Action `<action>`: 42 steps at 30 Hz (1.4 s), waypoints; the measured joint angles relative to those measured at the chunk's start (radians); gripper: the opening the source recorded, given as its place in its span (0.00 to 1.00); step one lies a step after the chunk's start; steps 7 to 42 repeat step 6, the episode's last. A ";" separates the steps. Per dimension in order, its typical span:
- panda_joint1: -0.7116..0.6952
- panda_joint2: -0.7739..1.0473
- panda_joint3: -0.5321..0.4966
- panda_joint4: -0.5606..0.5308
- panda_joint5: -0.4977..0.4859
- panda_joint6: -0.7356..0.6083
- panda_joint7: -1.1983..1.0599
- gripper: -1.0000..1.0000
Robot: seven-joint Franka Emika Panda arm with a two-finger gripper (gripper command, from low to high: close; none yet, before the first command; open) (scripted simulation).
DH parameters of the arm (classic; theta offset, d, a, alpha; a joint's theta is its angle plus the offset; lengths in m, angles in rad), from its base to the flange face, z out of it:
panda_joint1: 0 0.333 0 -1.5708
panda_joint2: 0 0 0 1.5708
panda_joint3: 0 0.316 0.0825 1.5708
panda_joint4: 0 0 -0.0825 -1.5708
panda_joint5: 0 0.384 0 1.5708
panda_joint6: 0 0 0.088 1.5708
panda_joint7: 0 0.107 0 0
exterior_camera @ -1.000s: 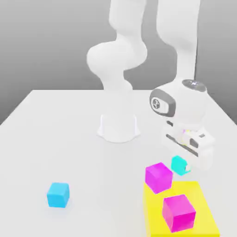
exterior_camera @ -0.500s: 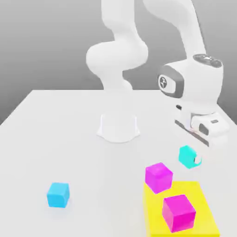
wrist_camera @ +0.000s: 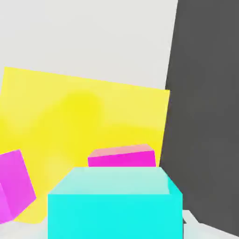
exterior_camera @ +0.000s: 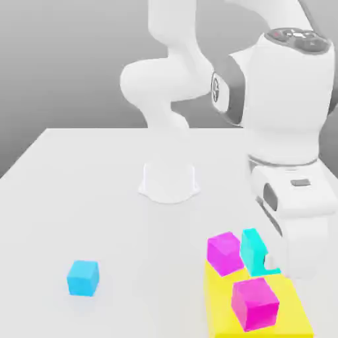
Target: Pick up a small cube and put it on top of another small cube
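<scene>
The small cube (exterior_camera: 252, 249), plain teal, hangs high above the yellow pad (exterior_camera: 290, 310), about over the nearer magenta cube. My gripper (exterior_camera: 263, 259) is shut on the small cube from the exterior view's right. In the hand view the small cube (wrist_camera: 114, 205) is very near, with one magenta cube (wrist_camera: 122, 157) right behind it and another magenta cube (wrist_camera: 14, 189) off to one side, both over the yellow pad (wrist_camera: 84, 112). A sky-blue cube (exterior_camera: 83, 277) lies alone on the table at the exterior view's left.
The larger magenta cube (exterior_camera: 255, 304) sits on the yellow pad nearer the camera. The arm's white base (exterior_camera: 169, 181) stands at the table's middle back. Beyond the pad, the hand view shows the table edge and dark ground (wrist_camera: 205, 116).
The hand rose with the teal cube off the table, then swung toward the camera and kept rising; the cube now hangs high over the pad's nearer part. The other cubes stayed put.
</scene>
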 joint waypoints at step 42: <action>-0.001 0.016 0.001 -0.003 0.004 0.019 -0.003 1.00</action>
